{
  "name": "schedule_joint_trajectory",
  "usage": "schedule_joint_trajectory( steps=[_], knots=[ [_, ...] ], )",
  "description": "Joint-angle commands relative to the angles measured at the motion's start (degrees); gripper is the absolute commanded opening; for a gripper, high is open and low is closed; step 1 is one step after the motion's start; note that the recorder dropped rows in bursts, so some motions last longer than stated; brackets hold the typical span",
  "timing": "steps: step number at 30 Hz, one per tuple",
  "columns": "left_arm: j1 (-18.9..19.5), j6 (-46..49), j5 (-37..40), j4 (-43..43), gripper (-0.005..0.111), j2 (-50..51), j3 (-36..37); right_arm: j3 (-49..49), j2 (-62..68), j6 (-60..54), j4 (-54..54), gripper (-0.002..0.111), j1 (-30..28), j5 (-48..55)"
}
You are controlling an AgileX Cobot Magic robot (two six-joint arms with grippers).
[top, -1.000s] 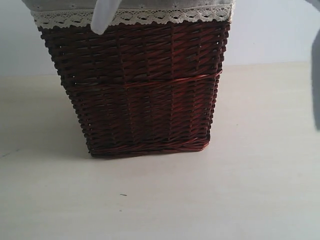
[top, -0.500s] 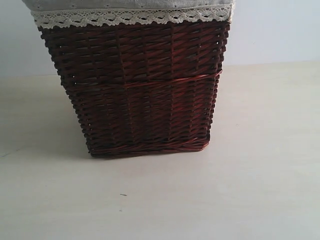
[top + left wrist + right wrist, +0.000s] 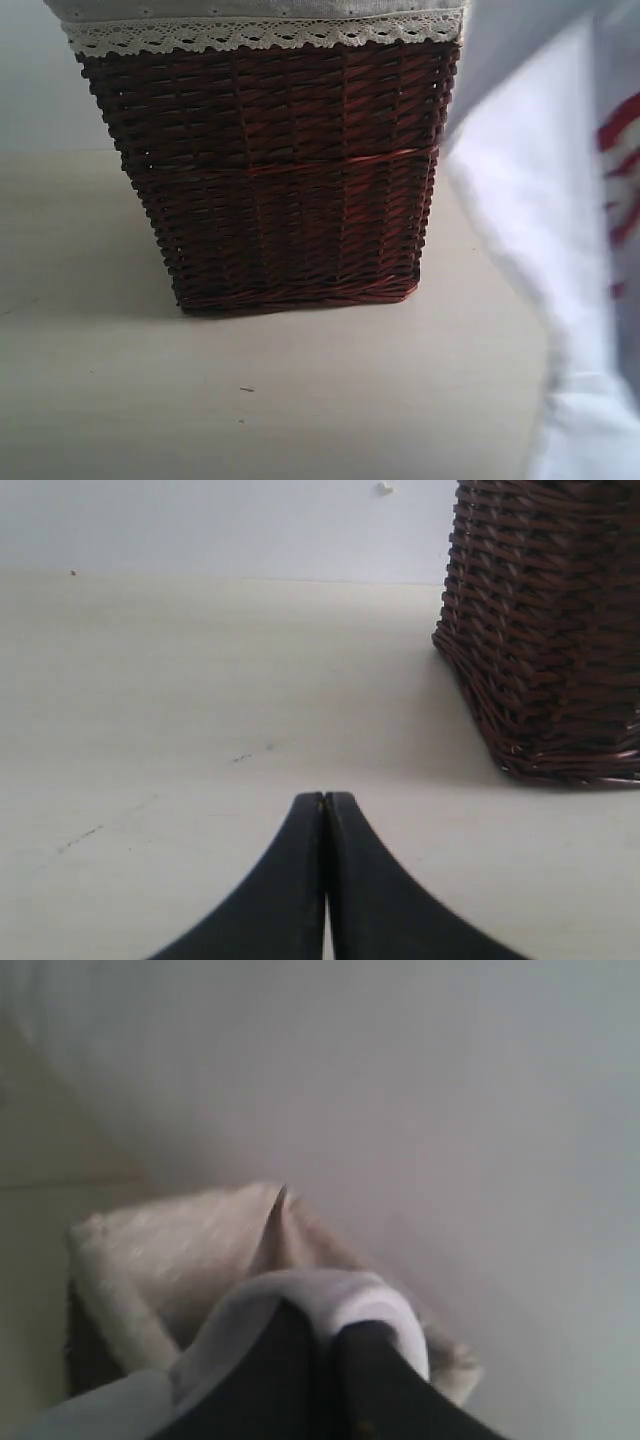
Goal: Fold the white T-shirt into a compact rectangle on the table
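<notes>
The white T-shirt (image 3: 545,230) hangs down the right side of the exterior view, red lettering showing at its edge, its lower part reaching toward the table (image 3: 300,400). In the right wrist view my right gripper (image 3: 330,1325) is shut on a fold of the white T-shirt (image 3: 360,1295), which wraps over both fingertips, above the basket's cloth-lined opening. My left gripper (image 3: 325,798) is shut with nothing in it, low over the bare table (image 3: 200,730). Neither gripper shows in the exterior view.
A dark wicker basket (image 3: 270,170) with a lace-trimmed cloth lining (image 3: 260,35) stands on the table at centre. In the left wrist view the basket (image 3: 545,630) is off to one side of the left gripper. A pale wall lies behind.
The white T-shirt has swung into the right side of the exterior view, where half a second ago there was only table and wall. A white strip over the basket rim a second ago is gone.
</notes>
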Motion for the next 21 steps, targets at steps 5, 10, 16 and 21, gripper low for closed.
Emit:
schedule_joint_trajectory(
  steps=[5,10,16,21],
  knots=[
    [-0.48,0.15,-0.30,0.11,0.000,-0.32,0.02,27.06,-2.31,-15.32,3.08,0.000,11.67,1.42],
    [-0.48,0.15,-0.30,0.11,0.000,-0.32,0.02,37.16,-3.48,-26.30,3.54,0.000,18.37,1.42],
    [-0.48,0.15,-0.30,0.11,0.000,-0.32,0.02,42.23,-2.75,-24.69,-0.83,0.000,18.91,-9.39],
    [-0.48,0.15,-0.30,0.11,0.000,-0.32,0.02,42.28,2.64,-24.93,-1.47,0.000,18.91,-24.24]
  ],
)
